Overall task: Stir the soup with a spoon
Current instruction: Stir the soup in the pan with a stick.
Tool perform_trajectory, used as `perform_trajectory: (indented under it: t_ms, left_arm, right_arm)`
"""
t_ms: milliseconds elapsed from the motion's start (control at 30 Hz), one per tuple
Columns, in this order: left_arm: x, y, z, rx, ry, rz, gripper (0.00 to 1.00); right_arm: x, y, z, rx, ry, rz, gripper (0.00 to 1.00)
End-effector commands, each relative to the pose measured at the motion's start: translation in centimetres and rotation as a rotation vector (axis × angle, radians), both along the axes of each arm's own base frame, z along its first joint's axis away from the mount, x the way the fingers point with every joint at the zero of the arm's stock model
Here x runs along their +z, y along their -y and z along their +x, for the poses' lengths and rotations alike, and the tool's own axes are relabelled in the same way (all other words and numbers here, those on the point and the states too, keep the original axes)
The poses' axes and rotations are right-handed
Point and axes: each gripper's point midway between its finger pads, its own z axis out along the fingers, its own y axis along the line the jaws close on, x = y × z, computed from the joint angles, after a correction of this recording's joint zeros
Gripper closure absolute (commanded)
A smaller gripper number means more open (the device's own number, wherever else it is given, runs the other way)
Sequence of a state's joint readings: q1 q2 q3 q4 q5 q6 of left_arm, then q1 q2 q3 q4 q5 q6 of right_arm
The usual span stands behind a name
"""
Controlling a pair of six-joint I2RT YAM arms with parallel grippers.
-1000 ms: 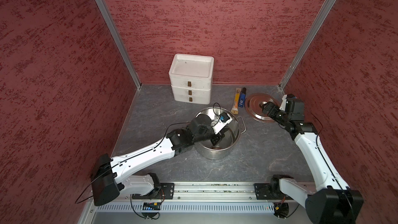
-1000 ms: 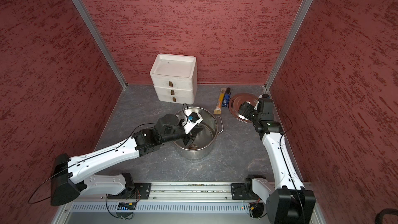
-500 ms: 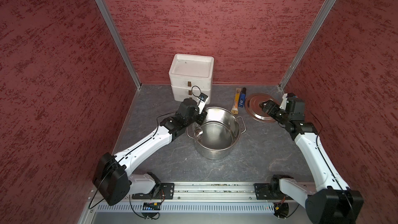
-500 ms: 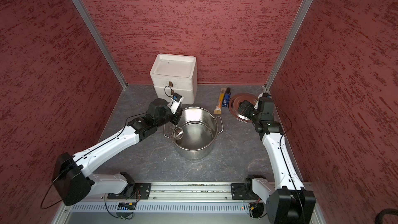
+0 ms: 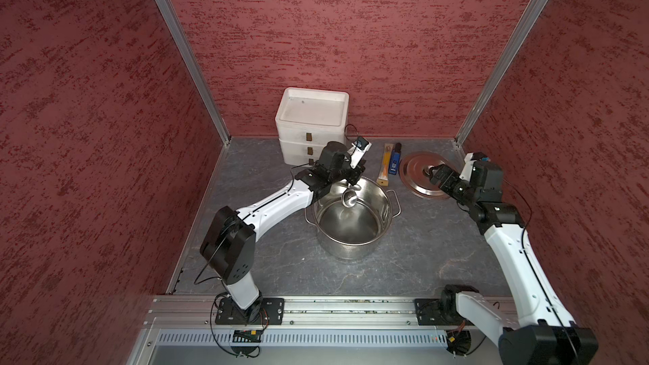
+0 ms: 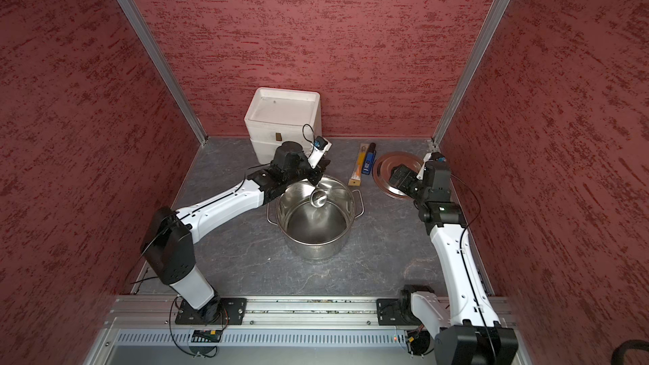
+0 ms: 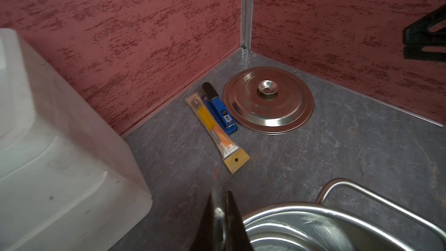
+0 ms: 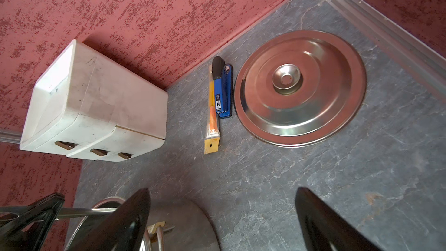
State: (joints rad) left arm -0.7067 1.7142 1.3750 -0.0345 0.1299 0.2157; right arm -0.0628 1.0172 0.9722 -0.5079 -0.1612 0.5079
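Over the far rim of the pot (image 5: 351,251), the left gripper (image 5: 352,178) is clamped on the spoon (image 5: 350,201), its handle reaching toward the pot's middle. The right gripper (image 5: 432,175) is farther off, jaws apart above the lid (image 5: 414,186).

Light: soft and even, from overhead; moderately bright. Shadows: faint, close under the pot (image 5: 347,251).
Glare: bright streaks on the pot rim; red wall tint mirrored in the lid (image 5: 412,177).
Top views: sharp throughout.
Left wrist view: left jaws and spoon (image 7: 218,213) blurred, white box (image 7: 60,165) soft.
Right wrist view: right jaws dark, unfocused; edges stretched.
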Motion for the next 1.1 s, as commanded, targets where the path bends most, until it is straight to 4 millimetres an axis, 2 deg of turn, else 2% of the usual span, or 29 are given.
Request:
perform_trajectory:
  t_ms: [0,133,267,433,533,700,867,1067]
  left_arm:
    - [3.4,4.4,-2.1,-0.137,0.082,-0.085,1.00]
    - [3.8,7.7,-5.6,-0.256,0.094,-0.095,1.00]
    - [4.1,8.6,-8.7,-0.323,0.083,-0.107,1.00]
    - [4.3,7.8,-13.3,-0.400,0.052,-0.113,1.00]
    - [3.9,6.5,-15.9,-0.416,0.012,-0.109,1.00]
    - [2.2,3.3,-18.6,-0.372,-0.065,-0.082,1.00]
    - [0.5,-0.7,-17.8,-0.239,-0.075,-0.020,1.00]
    - [-0.2,-6.2,-12.5,0.011,-0.050,0.016,1.00]
  right_arm:
    - [1.0,0.7,-0.4,-0.024,0.020,-0.034,0.02]
    - [0.7,0.8,-0.3,-0.029,0.020,-0.029,0.01]
    - [0.7,0.5,0.0,-0.019,0.022,-0.013,0.02]
    - [0.5,0.3,0.3,-0.008,0.024,-0.009,0.02]
    - [0.2,0.1,0.6,0.000,0.021,0.000,0.02]
    - [-0.8,-0.1,1.0,0.001,0.012,0.026,0.02]
    - [-1.3,-0.4,1.5,0.009,0.007,0.055,0.03]
    - [-1.3,-0.5,1.7,0.012,0.008,0.067,0.03]
